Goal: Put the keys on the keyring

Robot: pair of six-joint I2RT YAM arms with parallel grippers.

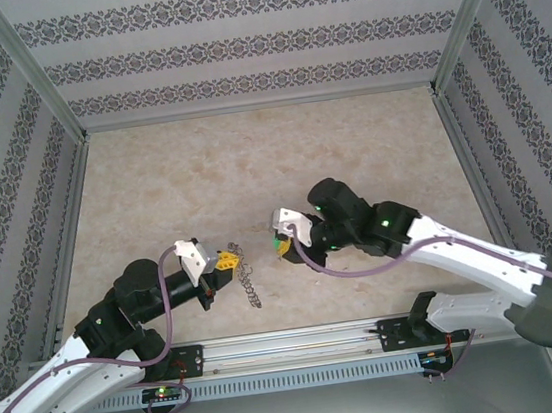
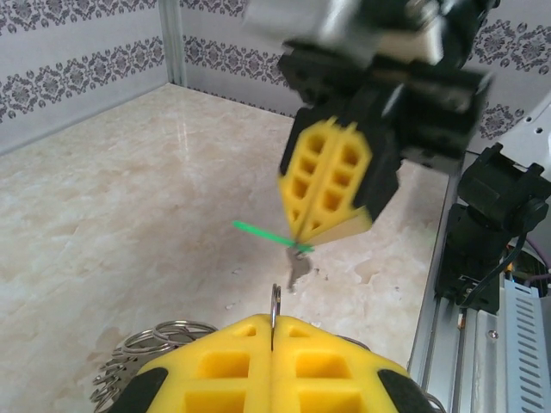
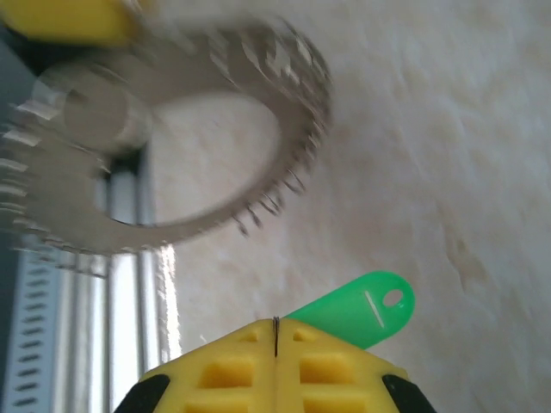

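Green key [image 3: 357, 308], grey keyring [image 3: 303, 120], beige marbled table [image 1: 250, 159], floral-striped walls [image 1: 256, 43]

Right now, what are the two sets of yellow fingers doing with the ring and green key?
Left fingers shut on the keyring. Right fingers shut on the key, green head showing. Key near the ring, not threaded. Nothing between them.

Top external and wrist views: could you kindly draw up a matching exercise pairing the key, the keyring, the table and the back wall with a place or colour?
1. key
2. keyring
3. table
4. back wall

a. white with dark ornamental bands
b. marbled beige
c. clamped in the left jaws
d. green head, clamped in the right jaws

Pairs: 1-d, 2-c, 3-b, 4-a.
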